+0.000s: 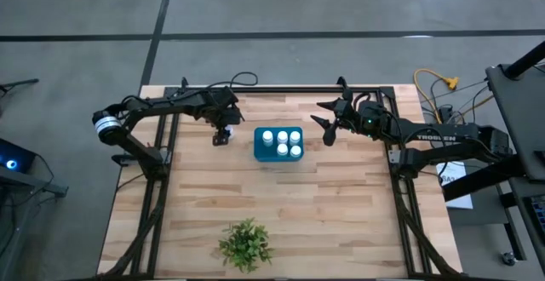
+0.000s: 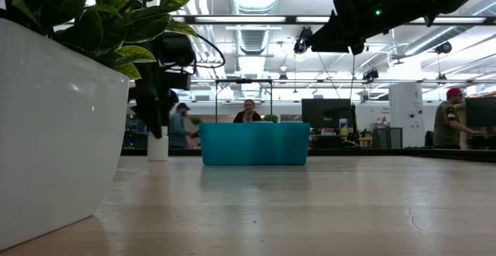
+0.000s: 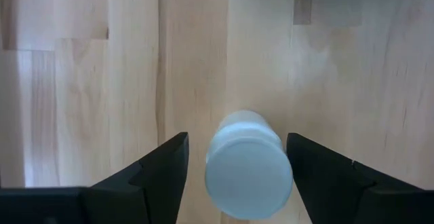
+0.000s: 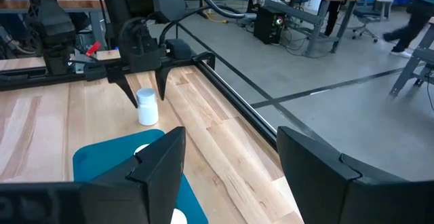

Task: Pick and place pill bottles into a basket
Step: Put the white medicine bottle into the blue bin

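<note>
One white pill bottle [image 1: 221, 138] stands upright on its base on the table, left of the teal basket [image 1: 259, 145]. My left gripper [image 1: 223, 131] is open and points down over this bottle, one finger on either side of the cap [image 3: 249, 170], with a gap on both sides. The right wrist view shows the fingers [image 4: 124, 87] straddling the bottle [image 4: 147, 108]. Several white bottles [image 1: 282, 143] stand inside the basket. My right gripper [image 1: 322, 123] is open and empty, raised above the table to the right of the basket.
A green plant in a white pot [image 1: 246, 245] stands near the table's front edge; it fills the left of the low view [image 2: 54, 124]. Bare wooden tabletop lies between the plant and the basket. People stand in the room beyond the table.
</note>
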